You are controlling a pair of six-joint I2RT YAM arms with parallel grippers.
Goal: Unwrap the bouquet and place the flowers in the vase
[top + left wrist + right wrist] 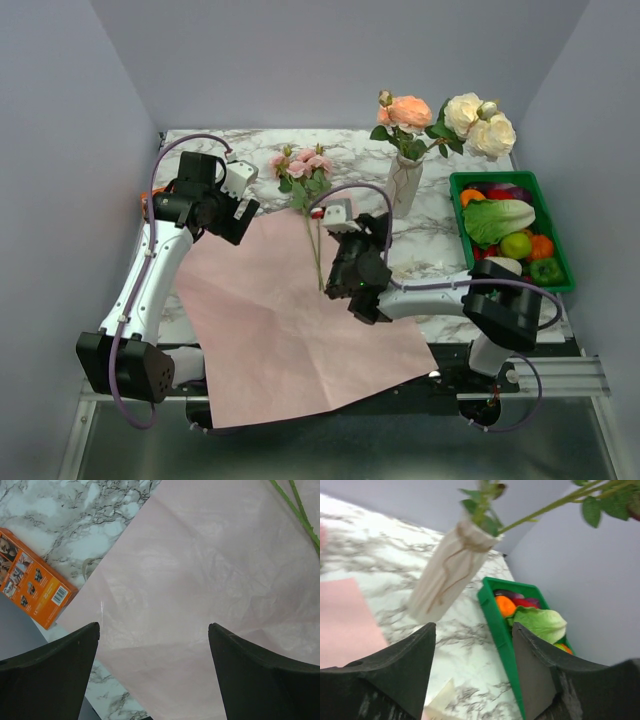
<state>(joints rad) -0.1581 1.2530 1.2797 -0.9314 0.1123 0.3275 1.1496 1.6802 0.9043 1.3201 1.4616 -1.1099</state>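
The pink roses' stems lie on the pink paper well below the right fingers, which are parted and empty; the left fingers spread wide over the paper.

Peach, cream flowers in vase

pink paper sheet, grey-veined white marble table, cream dark-lined vase, green crate

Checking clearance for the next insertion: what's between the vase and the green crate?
Only bare marble tabletop between the vase and the green crate; nothing stands there. It shows in the top view and the right wrist view.
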